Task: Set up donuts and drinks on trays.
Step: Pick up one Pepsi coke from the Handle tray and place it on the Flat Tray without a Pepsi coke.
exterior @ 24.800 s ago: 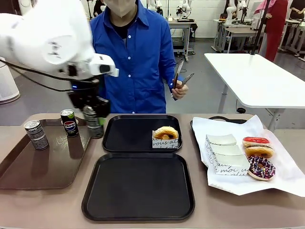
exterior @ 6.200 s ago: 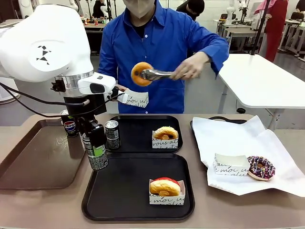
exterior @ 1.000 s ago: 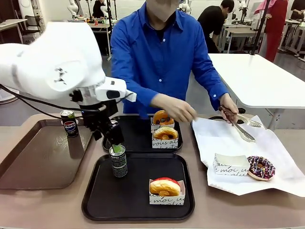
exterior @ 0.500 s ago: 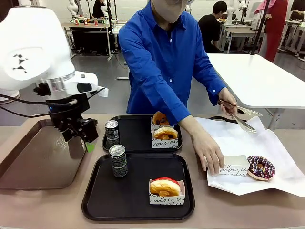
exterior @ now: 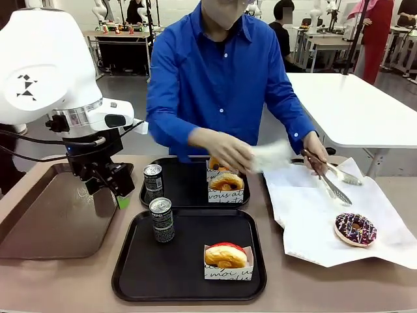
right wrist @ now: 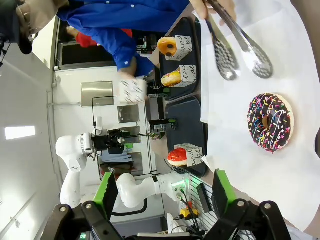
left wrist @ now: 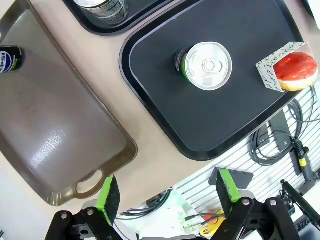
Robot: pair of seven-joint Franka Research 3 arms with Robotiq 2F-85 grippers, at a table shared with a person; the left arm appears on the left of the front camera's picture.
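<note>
Matte black trays (exterior: 189, 270) hold slim metal cans (exterior: 161, 220); both green-padded pincers (left wrist: 167, 192) (right wrist: 162, 192) spread, empty.

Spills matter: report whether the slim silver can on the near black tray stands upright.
Upright: the slim silver can stands on its base, lid up, on the near black tray.

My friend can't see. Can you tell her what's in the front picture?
A person in a blue shirt lifts a white paper sleeve over two black plastic trays holding silver cans and sleeved donuts. The robot's open left tool hovers above a glossy brown tray.
</note>
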